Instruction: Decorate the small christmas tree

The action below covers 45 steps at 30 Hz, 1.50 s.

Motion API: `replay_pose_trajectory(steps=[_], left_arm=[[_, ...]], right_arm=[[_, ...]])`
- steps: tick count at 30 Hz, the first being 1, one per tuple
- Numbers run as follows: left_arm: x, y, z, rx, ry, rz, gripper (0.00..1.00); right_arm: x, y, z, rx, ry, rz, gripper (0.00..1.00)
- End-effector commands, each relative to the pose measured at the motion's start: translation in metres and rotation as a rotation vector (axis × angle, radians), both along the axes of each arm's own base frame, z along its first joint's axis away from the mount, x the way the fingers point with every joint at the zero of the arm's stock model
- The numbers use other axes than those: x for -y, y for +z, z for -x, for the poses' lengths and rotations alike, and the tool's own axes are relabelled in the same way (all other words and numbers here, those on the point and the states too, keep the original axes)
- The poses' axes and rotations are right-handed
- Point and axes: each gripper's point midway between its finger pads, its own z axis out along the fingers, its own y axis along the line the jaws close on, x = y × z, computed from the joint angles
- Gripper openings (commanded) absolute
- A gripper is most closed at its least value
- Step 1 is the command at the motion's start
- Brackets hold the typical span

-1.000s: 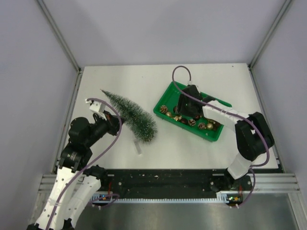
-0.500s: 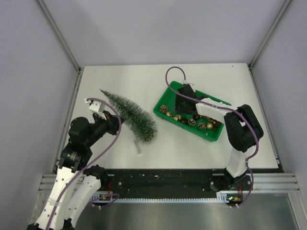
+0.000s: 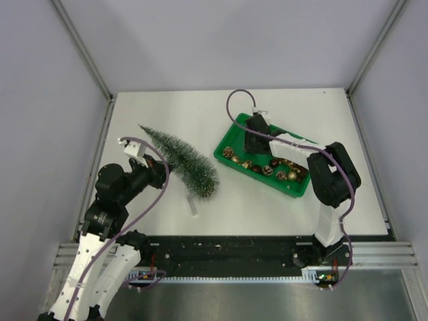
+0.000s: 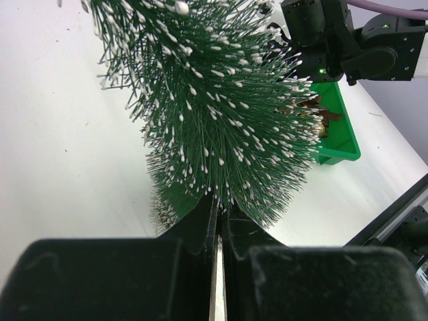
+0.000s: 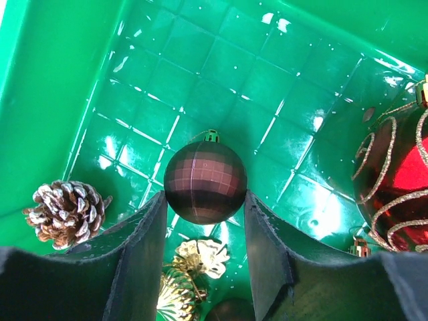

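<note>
The small christmas tree [image 3: 184, 160] is held on its side above the white table, tip toward the back left; its frosted bristles fill the left wrist view [image 4: 221, 100]. My left gripper [image 3: 162, 175] is shut on the tree's bristles at mid-length [image 4: 219, 207]. My right gripper [image 3: 253, 148] is low inside the green tray [image 3: 227, 134], near its back left end. Its fingertips [image 5: 205, 197] are closed on both sides of a dark red checked ball [image 5: 205, 182] just above the tray floor [image 5: 221, 67].
The tray holds pine cones [image 5: 67, 212], a gold ornament [image 5: 184, 274] and a large red glitter ball [image 5: 398, 167]. A small pale piece [image 3: 192, 204] lies by the tree's wide end. The enclosure's walls and rails ring the table.
My right gripper has moved toward the back left end of the tray, and its arm has folded in. The left gripper and the tree have not moved.
</note>
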Motion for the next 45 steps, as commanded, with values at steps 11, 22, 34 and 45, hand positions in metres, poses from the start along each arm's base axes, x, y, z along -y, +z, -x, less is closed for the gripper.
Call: replay_pose_trajectory(steps=[11, 22, 34, 45], left_arm=[[-0.002, -0.004, 0.004, 0.000, 0.007, 0.001, 0.00], [0.015, 0.012, 0.011, 0.061, -0.102, 0.052, 0.00], [0.019, 0.016, 0.011, 0.070, -0.124, 0.064, 0.00], [0.023, 0.015, 0.016, 0.080, -0.160, 0.067, 0.00]], right_arm=[[-0.037, 0.137, 0.033, 0.181, 0.253, -0.263, 0.24], [-0.090, 0.307, 0.146, 0.283, 0.854, -0.676, 0.24], [-0.147, 0.346, 0.211, 0.260, 1.189, -0.658, 0.25], [-0.162, 0.340, 0.227, 0.181, 1.283, -0.613, 0.24]])
